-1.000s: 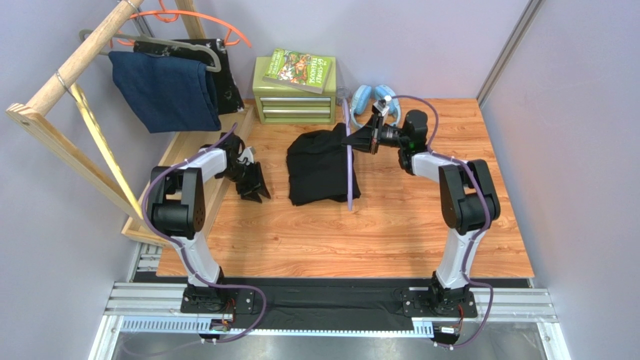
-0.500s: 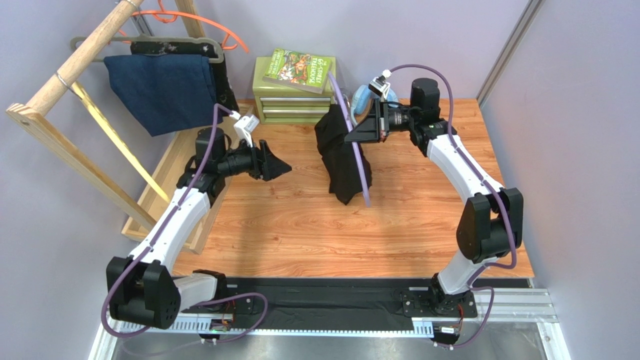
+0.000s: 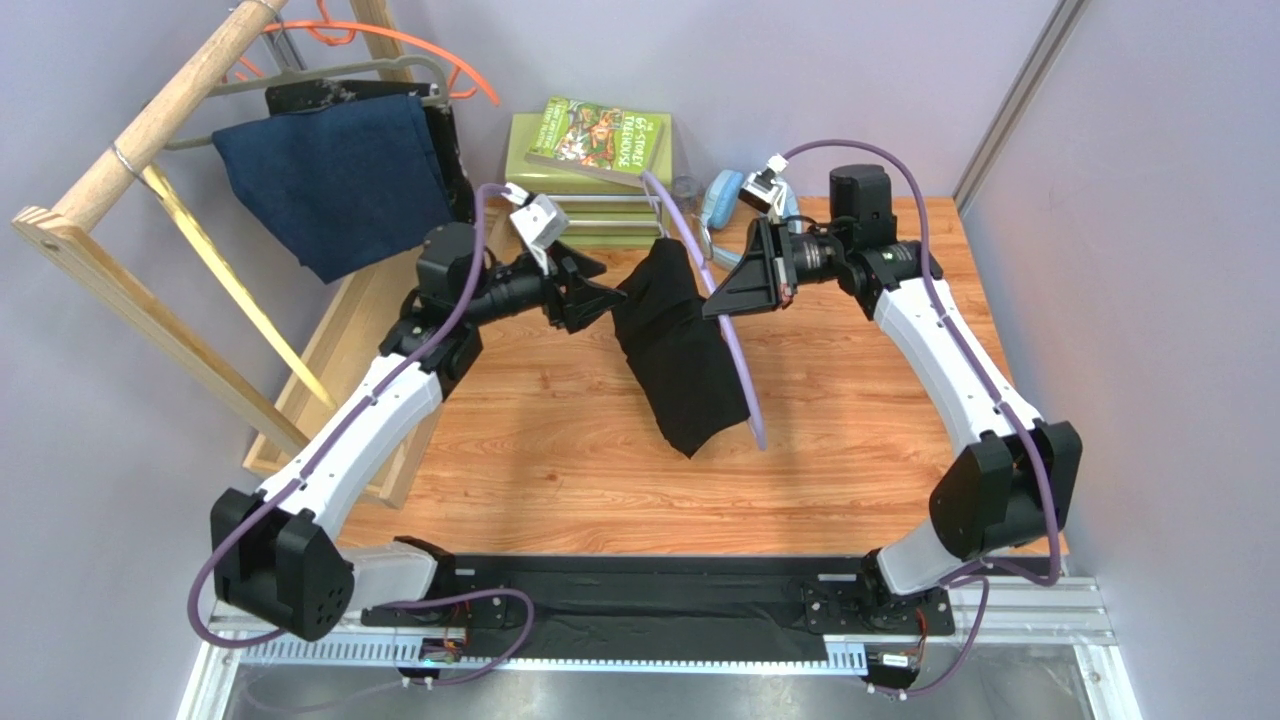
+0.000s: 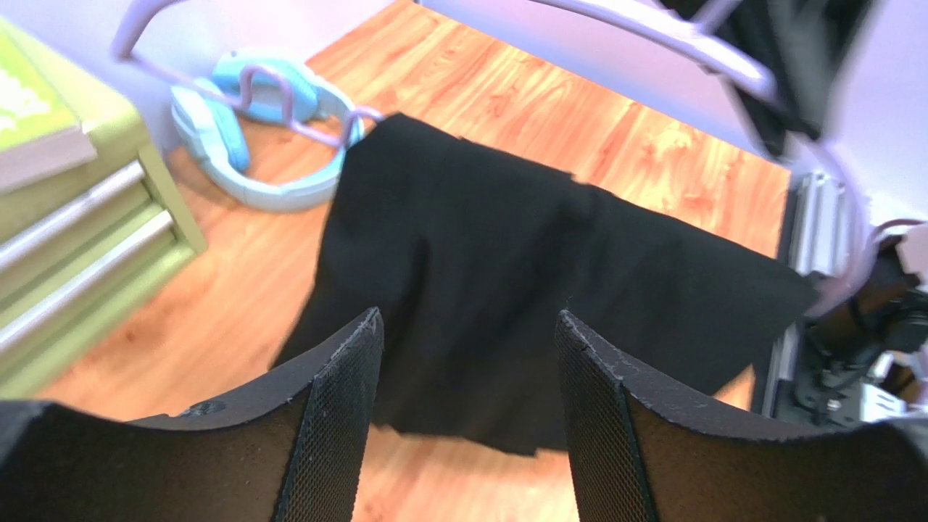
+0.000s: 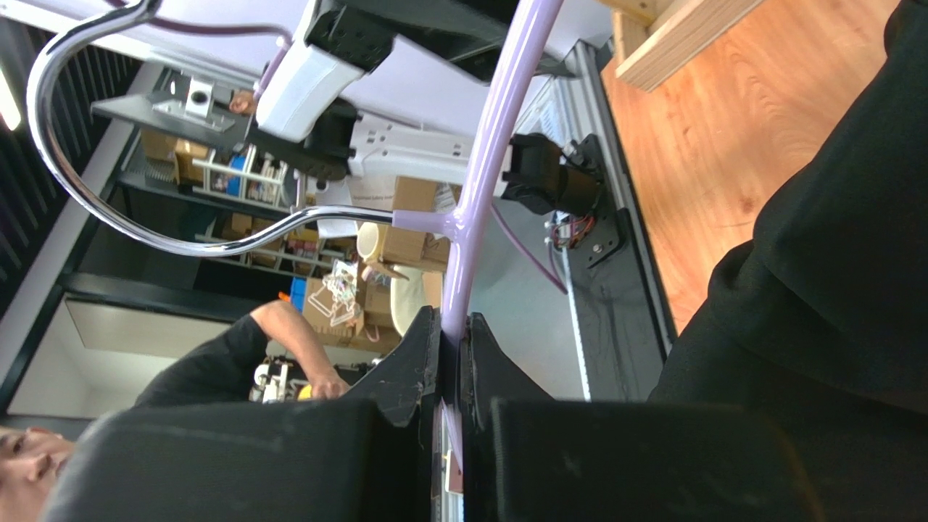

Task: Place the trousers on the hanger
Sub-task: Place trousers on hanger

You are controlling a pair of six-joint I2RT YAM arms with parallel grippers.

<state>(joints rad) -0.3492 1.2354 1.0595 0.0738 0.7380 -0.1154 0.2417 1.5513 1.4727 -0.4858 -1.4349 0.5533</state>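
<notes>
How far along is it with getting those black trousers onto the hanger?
Mostly done: the trousers hang draped over the hanger, held up above the table. In hand: the right tool is shut on the hanger, while the left tool is open, facing the cloth. Left: probably only evening out the drape.

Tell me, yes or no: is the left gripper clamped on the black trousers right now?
No; the left gripper stands open in the left wrist view, fingers apart, with the trousers beyond their tips.

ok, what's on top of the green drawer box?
A book lies on the green drawer box, covering most of its lid; anything beneath the book is hidden.
</notes>
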